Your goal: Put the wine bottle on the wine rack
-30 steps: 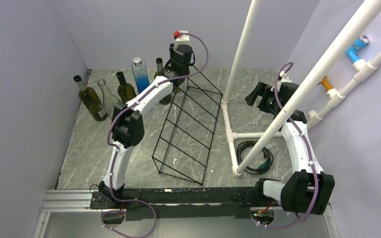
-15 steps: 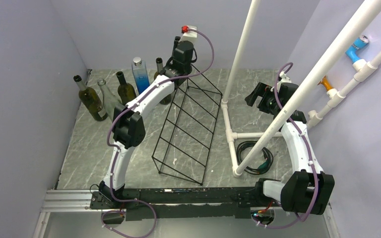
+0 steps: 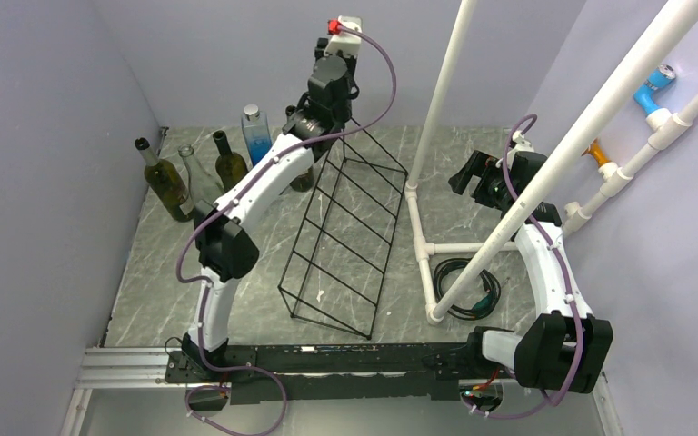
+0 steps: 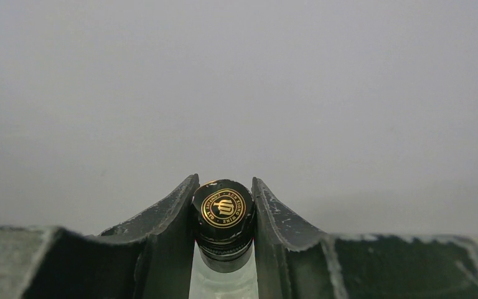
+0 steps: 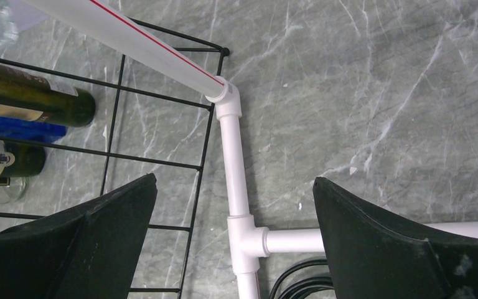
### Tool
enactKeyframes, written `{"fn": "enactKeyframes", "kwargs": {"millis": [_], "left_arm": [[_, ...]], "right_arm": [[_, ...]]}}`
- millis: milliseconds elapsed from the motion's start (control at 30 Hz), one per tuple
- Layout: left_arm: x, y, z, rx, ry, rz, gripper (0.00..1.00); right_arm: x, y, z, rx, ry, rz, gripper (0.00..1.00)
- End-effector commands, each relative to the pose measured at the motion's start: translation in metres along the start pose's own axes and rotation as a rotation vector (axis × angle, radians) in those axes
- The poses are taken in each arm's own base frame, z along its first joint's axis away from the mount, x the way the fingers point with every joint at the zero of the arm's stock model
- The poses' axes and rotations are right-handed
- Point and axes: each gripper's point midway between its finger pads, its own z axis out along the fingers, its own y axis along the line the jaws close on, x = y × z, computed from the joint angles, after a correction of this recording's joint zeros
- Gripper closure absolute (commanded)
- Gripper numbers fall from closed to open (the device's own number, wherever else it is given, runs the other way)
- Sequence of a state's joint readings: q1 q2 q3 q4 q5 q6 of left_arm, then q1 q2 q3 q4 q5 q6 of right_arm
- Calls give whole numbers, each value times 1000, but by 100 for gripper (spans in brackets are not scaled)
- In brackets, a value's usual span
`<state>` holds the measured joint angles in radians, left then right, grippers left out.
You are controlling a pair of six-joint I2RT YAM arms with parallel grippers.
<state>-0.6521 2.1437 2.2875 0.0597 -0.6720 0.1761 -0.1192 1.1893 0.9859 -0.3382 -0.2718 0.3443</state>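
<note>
The wine bottle's black cap with a gold logo (image 4: 223, 208) sits between my left gripper's fingers, clear glass below it. My left gripper (image 4: 223, 212) is shut on this bottle neck. In the top view the left gripper (image 3: 334, 53) is raised at the far end of the table, beside the far end of the black wire wine rack (image 3: 325, 313); the held bottle is mostly hidden by the arm. My right gripper (image 5: 233, 187) is open and empty, hovering over the white pipe frame (image 5: 233, 156) to the right of the rack (image 5: 149, 160).
Several bottles stand at the back left: a green one (image 3: 168, 182), a clear one (image 3: 195, 173), a dark one (image 3: 229, 163) and a blue one (image 3: 257, 136). White PVC pipes (image 3: 423, 245) rise right of the rack. A black cable coil (image 3: 463, 286) lies on the floor.
My left gripper has risen, still at the far end of the rack, and the arm has straightened. The right arm has not moved.
</note>
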Motion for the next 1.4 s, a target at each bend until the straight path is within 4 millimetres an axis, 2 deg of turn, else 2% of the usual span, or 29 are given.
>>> {"fn": "enactKeyframes", "kwargs": {"millis": [0,200,300,467,567,700,833,1267,1367], "left_arm": [[-205,74,-65,-41,-419,-327,100],[-256,95,-98,19,-491,-454,100],[-271,99,-114,44,-505,-490,100],[-282,105,-136,106,-479,-583,100],[-282,104,-148,165,-434,-661,100],[-273,92,-165,281,-353,-736,100],[-255,85,-187,377,-257,-799,100],[-154,56,-261,590,83,-1029,100],[-147,46,-279,669,103,-1029,100]], "right_arm": [[-12,6,-2,-27,-52,-6,0],[-12,5,-2,-24,-52,-5,0],[-11,5,-2,-26,-50,-5,0],[-11,4,-2,-23,-50,-5,0],[-10,4,-2,-20,-50,-6,0],[-10,3,-2,-16,-51,-5,0],[-10,3,-1,-17,-48,-5,0],[-6,2,0,-18,-39,-2,0],[-4,1,2,-21,-32,1,0]]}}
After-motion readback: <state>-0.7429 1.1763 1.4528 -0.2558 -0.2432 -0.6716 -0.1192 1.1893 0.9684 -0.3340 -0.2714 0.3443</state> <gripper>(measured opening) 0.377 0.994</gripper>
